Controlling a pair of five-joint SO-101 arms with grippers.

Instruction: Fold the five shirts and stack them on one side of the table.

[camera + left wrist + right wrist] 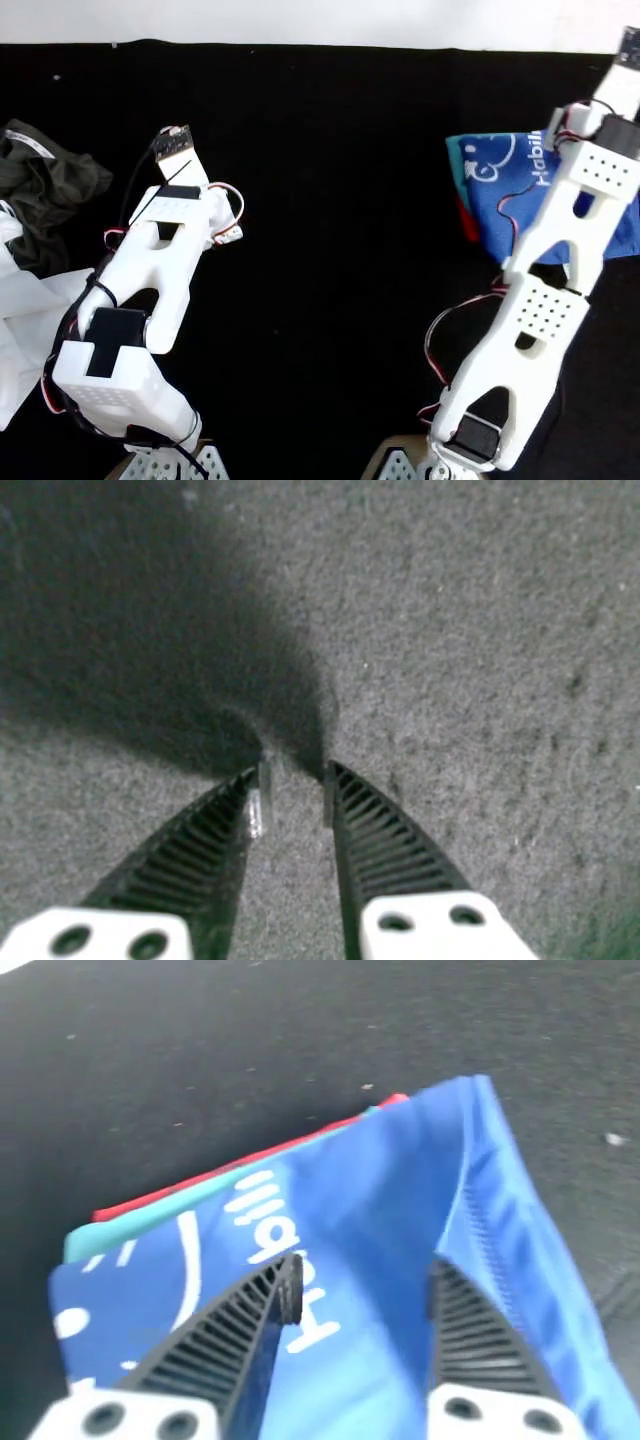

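A: While the right gripper (365, 1285) hangs partly open over the blue shirt (380, 1190), holding nothing, what would you do about that stack?

B: The blue shirt lies on top of a teal shirt (110, 1235) and a red shirt (180, 1195), at the right side of the table (330, 150). One hemmed edge stands up as a loose ridge just beside the gripper. I'd press that ridge flat, gently, so the layers beneath don't slide.

A: And the left gripper (295, 780)?

B: Open only a crack, nothing in it, bare table beneath. The dark green shirt (45, 175) and the white shirt (20, 320) lie crumpled at the table's left edge, well apart from the stack. Those two look unfolded, so I'd say three are done. It would need to open wider and take a single layer at a hem, not a bunch.

A: Any writing?

B: White lettering and a curved line drawing on the blue shirt. There's a pale strip on the green one, perhaps a label, too small to read.
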